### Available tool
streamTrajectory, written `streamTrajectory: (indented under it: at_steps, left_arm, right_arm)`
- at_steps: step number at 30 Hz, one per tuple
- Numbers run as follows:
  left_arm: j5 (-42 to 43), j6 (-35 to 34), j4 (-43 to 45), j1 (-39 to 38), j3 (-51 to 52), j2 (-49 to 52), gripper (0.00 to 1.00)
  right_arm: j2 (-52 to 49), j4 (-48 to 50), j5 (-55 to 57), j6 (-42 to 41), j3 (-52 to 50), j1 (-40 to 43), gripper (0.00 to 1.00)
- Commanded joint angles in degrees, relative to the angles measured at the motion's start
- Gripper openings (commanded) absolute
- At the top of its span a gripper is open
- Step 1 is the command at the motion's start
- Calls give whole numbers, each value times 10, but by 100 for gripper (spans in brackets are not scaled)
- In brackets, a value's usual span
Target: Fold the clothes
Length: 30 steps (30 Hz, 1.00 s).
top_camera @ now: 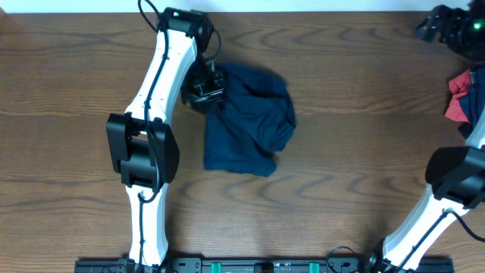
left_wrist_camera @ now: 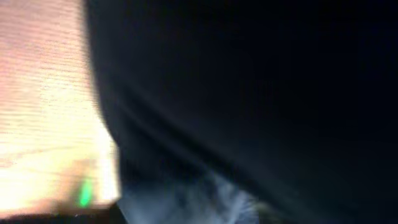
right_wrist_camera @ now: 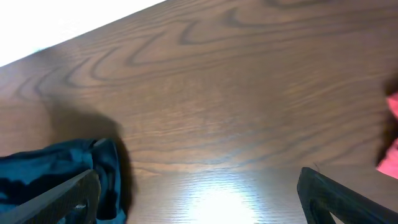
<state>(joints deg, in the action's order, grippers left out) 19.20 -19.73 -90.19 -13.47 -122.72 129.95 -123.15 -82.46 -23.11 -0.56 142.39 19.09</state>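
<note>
- Left hand (top_camera: pixel 203 87): sits at the top-left edge of the dark navy-blue soft fabric garment (top_camera: pixel 246 121), touching it. The fingers are lost against the dark cloth, so I cannot tell whether they are spread or pinching a fold.
- Left wrist view: blurred navy cloth fills nearly everything, with a bright strip of wood at the left. The camera is very close to the fabric.
- Garment: lies near the middle of the brown wood-grain surface (top_camera: pixel 341 167). It looks roughly doubled over, the lower part flat and squarish, the upper right part bunched in loose ridges.
- Judgement: the fold looks part done and untidy. To do this step well, let the edge go low so it lies flat. Then lift straight up so no cloth drags along, and smooth the bunched part.
- Right hand (right_wrist_camera: pixel 199 177): fingers spread wide, nothing between them, off at the far right and well apart from the garment.
- Red crumpled cloth (top_camera: pixel 461 97): at the right edge, near the right arm; no obstacle.
- In the way: only the white left arm (top_camera: pixel 155 98), just beside the garment's left edge. A careless sweep could snag it.
</note>
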Motion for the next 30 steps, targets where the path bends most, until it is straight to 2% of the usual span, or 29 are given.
streamTrajectory:
  at_steps: [1, 10, 14, 20, 26, 30]
  left_arm:
    - [-28, -23, 9, 3, 24, -14, 98]
    - [-24, -33, 39, 3, -10, -18, 98]
    - [-17, -33, 39, 3, -14, -28, 98]
    - [-17, -33, 33, 3, -14, -31, 98]
    - [-17, -33, 33, 3, -14, -31, 98]
    - [-17, -30, 33, 3, -14, -31, 98]
  right_arm:
    - [0, -1, 9, 15, 8, -27, 99]
    - [0, -11, 10, 19, -31, -82, 99]
    - [0, 28, 6, 24, -133, -119, 99]
    - [0, 135, -31, 24, -302, -188, 99]
    - [-1, 188, -35, 22, -384, -270, 99]
    - [-7, 236, -61, -7, -425, -319, 99]
